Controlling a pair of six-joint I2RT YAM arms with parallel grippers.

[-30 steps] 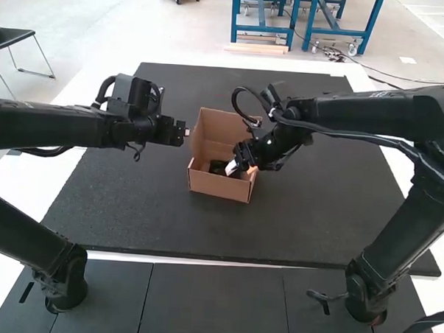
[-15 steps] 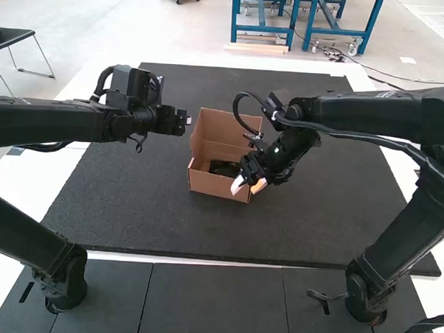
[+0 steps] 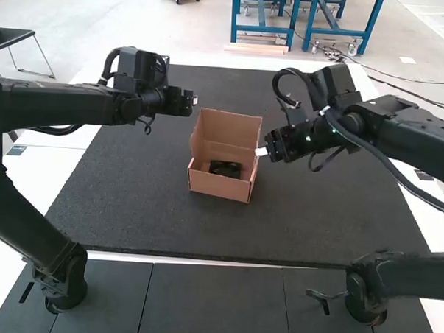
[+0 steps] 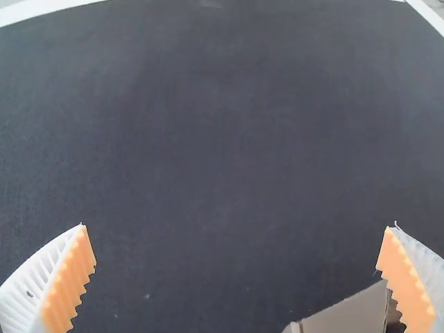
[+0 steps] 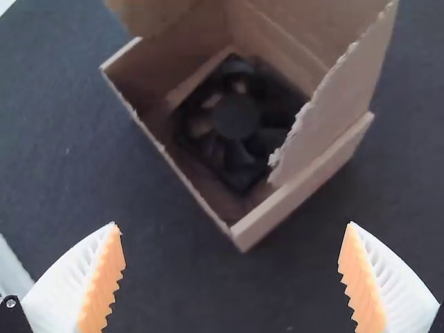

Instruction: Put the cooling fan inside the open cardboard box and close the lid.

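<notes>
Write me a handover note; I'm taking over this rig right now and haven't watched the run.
Left gripper: open, empty, above the mat by the top left corner of the raised lid.
Right gripper: open, empty, just off the right side of the cardboard box.
Cooling fan: on the box floor.
Done: the fan is in the box.
Left: the lid stands upright; fold it down and close the box.
</notes>
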